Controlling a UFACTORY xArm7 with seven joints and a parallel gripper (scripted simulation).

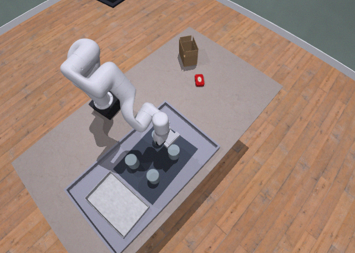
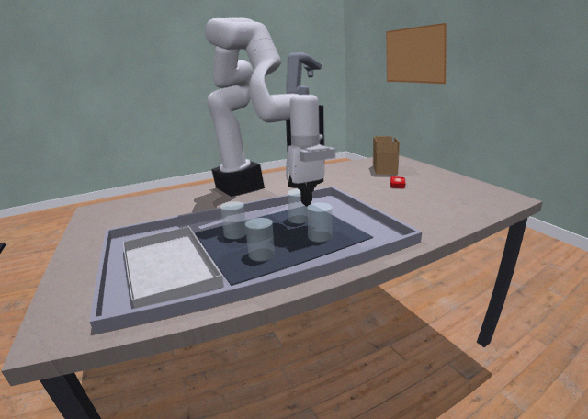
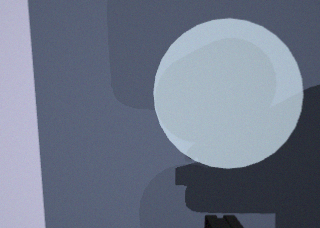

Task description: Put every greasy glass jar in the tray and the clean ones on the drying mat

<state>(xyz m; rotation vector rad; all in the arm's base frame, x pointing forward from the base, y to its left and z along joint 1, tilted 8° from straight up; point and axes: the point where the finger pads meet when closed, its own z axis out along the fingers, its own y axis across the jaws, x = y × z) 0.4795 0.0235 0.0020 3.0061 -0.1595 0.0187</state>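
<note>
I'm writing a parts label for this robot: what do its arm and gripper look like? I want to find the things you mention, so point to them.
The arm (image 1: 113,78) (image 2: 265,73) is smooth, glossy white, with thick rounded segments and thin joint seams, on a black block base. The gripper (image 2: 307,204) has a white, boxy housing and black fingers. No cables show.

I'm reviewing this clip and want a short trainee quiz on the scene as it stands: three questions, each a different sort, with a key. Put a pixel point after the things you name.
1. Multiple choice: What stands on the drying mat (image 1: 151,197) (image 2: 237,272)?
A) two glass jars
B) four glass jars
C) six glass jars

2. True or false: The brown box (image 1: 189,58) (image 2: 385,157) stands inside the white tray.

3. Fill in the blank: The fingertips of the end effector (image 2: 307,204) are ______ (open or shut).

Key:
1. B
2. False; it stands outside, on the table top (image 1: 229,101) (image 2: 465,194), near the red item (image 1: 199,80) (image 2: 398,182).
3. shut
</note>
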